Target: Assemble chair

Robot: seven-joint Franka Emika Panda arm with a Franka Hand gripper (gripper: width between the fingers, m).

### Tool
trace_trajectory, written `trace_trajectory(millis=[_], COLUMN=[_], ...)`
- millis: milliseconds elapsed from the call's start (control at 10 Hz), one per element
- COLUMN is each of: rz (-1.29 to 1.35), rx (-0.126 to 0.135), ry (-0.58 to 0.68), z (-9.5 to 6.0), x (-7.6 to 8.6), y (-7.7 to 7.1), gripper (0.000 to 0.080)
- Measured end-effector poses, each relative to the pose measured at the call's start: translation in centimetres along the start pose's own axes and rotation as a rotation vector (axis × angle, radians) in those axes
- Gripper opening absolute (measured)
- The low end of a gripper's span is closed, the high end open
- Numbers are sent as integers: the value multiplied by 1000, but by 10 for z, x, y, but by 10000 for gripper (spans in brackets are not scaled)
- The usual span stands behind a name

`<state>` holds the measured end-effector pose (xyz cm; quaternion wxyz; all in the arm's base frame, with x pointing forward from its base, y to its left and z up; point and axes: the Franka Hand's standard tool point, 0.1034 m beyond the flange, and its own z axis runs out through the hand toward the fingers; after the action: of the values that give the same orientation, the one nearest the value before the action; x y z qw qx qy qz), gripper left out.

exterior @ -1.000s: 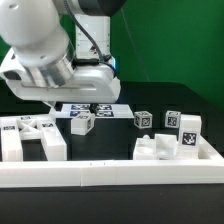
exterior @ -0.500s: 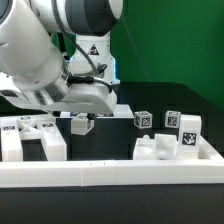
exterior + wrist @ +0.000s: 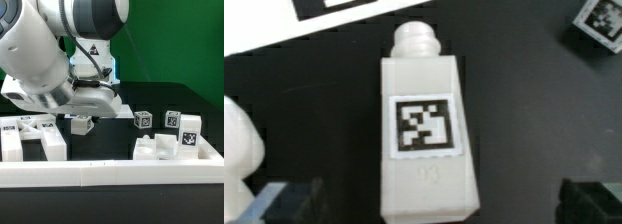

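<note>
Left pieces: chunky white left chair parts (image 3: 30,135) lie behind the rail (image 3: 110,176).
Arm: the arm (image 3: 50,60) is bent low, wrist pointing down at the table.
Claw: the gripper (image 3: 434,203) is spread wide and holds nothing; it straddles the flat-lying tagged chair post (image 3: 423,120).
Right pieces: right chair parts (image 3: 170,145) lie apart.

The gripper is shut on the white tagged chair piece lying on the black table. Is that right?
No. The gripper is open, jaws apart on either side of the white tagged chair piece lying on the black table. The wrist view shows it.
</note>
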<state>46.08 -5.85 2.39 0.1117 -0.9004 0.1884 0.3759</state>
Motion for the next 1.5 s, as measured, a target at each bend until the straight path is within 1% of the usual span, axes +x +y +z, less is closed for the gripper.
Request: trace_trajectory(millis=[200,600,800,900,1000,1200,1300,1500], rz=[4,4,8,11,12,12,9,-6], rx=[-2,-4,-5,-5,-5,-5,-6,-3], ry=[3,5,-2,-2,-2,0,4,12], z=[5,12,17,20,20,19,15,-5], x=[1,3,2,2,2,2,2,-5], y=[2,2,5,7,7,6,3,-10], gripper=[649,649,388,388,290,290,290,290])
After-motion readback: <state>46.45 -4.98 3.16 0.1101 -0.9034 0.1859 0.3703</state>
